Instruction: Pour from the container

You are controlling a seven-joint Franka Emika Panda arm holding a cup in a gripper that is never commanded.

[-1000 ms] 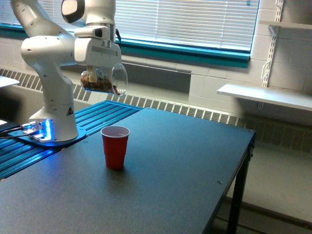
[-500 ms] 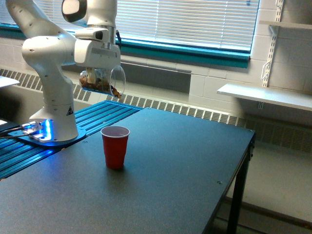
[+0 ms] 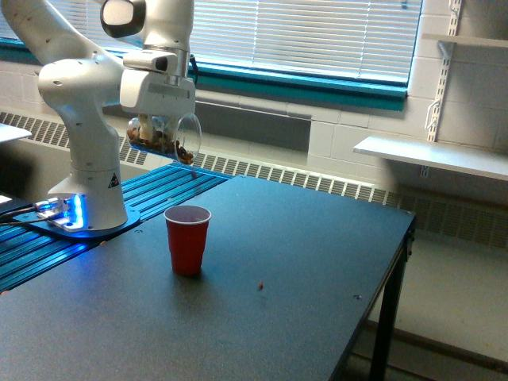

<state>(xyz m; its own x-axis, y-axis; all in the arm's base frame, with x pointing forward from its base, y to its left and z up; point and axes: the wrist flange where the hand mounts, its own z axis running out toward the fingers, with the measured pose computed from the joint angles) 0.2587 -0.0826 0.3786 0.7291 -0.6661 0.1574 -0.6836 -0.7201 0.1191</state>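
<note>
The arm's gripper point(image 3: 161, 121) hangs high over the table's point(image 3: 302, 262) far-left corner w/ the container point(image 3: 164, 135) tipped well over on its side, mouth toward the exterior view's right and slightly down. That's a pouring attitude, prob. so the brown bits slide to the rim and drop. The bits sit heaped along the low side of the clear wall, a few right at the lip. Jaws look clamped on the container from above, though the fingers themselves are mostly hidden behind the gripper body and the cup wall, so that's a judgement. The red cup point(image 3: 188, 238) stands upright on the table, open end up, below the container and a bit to the exterior view's right, apparently placed as the target. The lip seems roughly above it, but I can't tell from one view if it lines up in depth. One small brown bit point(image 3: 259, 284) lies on the table, apart from the cup on the exterior view's right, so a miss is a risk. Writing: none readable; only a small yellow-black warning triangle on the arm's base column point(image 3: 113, 180), and blue lights at the base point(image 3: 67, 210).
</note>
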